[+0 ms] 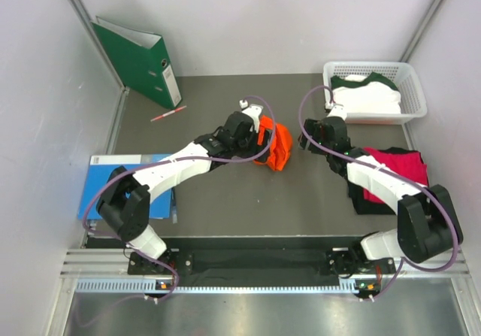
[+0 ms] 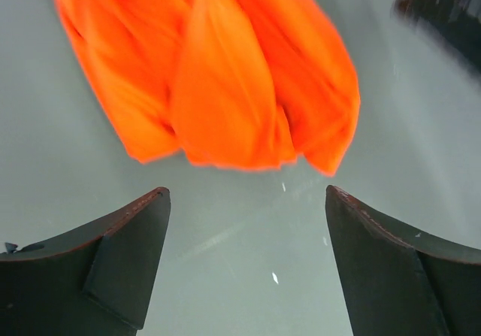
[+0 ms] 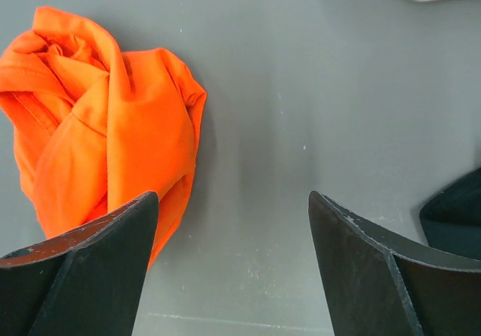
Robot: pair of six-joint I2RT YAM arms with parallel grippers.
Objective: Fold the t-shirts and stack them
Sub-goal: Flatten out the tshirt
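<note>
Fixed high behind the near edge, looking down on the whole table [image 1: 225, 197]. 2 wrist views close above it, facing down, all 3 sharing the orange shirt [image 1: 279, 152].

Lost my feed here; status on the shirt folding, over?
Left gripper open, right gripper open, both empty. Orange t-shirt crumpled on table, unfolded, just ahead of left gripper. Nothing blocking it.

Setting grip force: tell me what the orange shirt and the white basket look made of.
Orange shirt: soft matte cloth, probably a knit, bunched in loose folds and creases. White basket: looks like rigid moulded plastic, judging by its slotted lattice walls; its sheen is too small to tell.
</note>
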